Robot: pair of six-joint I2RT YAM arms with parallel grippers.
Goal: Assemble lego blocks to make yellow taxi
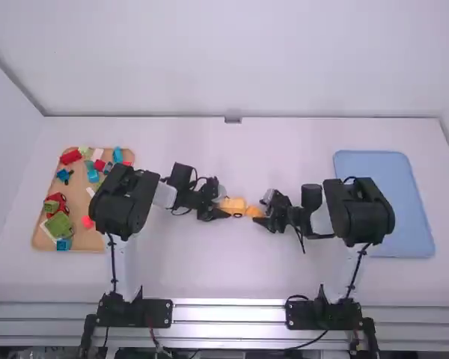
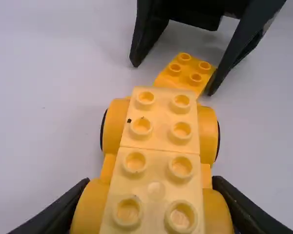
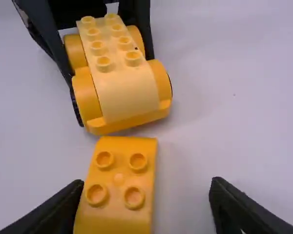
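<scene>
My left gripper (image 1: 223, 208) is shut on the yellow car body (image 1: 234, 203), which has pale yellow studded bricks along its top. In the left wrist view, the left gripper (image 2: 151, 207) holds the car body (image 2: 158, 131) by its sides, near the wheels. Close to the car's far end is an orange-yellow 2x2 block (image 1: 254, 212), with slanted sides. My right gripper (image 1: 265, 215) stands open around it. In the right wrist view, the right gripper (image 3: 147, 197) has a gap between the block (image 3: 118, 183) and one finger; whether the other finger touches it I cannot tell.
At the far left lies a brown tray (image 1: 86, 241) with several red, green and blue pieces, partly under the left arm. A blue tray (image 1: 385, 202) is at the far right, beyond the right arm. White table surface (image 1: 232, 277) lies between the two arms.
</scene>
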